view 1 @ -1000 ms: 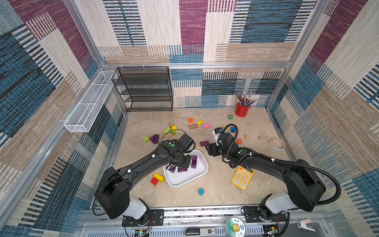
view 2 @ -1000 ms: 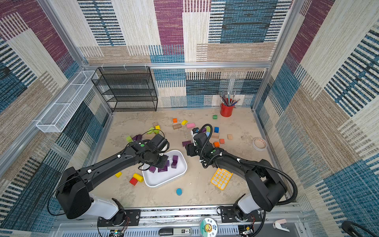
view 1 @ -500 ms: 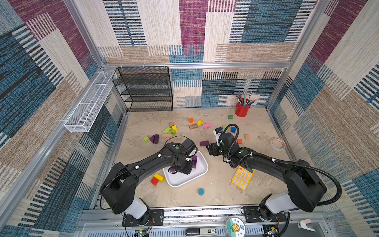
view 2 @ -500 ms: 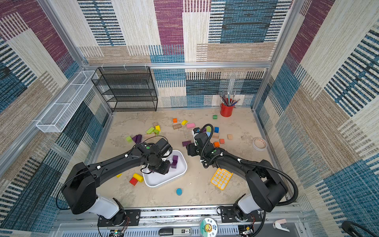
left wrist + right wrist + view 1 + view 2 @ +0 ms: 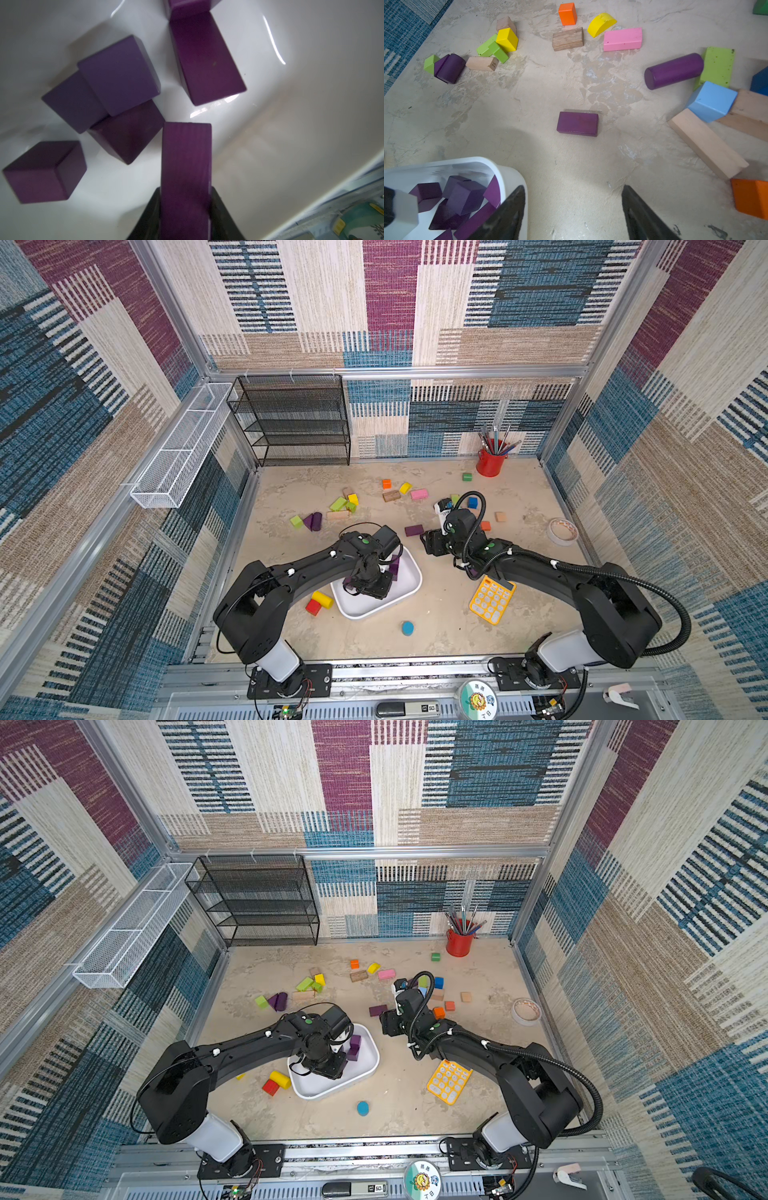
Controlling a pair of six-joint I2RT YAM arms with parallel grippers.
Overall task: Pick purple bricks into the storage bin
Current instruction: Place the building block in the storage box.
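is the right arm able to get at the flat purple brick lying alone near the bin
Probably yes: its fingers are open, and the purple brick lies flat on bare table straight ahead of them, with nothing between.

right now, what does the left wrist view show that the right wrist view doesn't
Left wrist only: the left gripper shut on an oblong dark purple wooden bar. Right wrist only: the open right gripper, and on the table a flat purple rectangular brick, a purple cylinder and a pink oblong block. Both: the glossy white storage bin with purple cubes lying inside.
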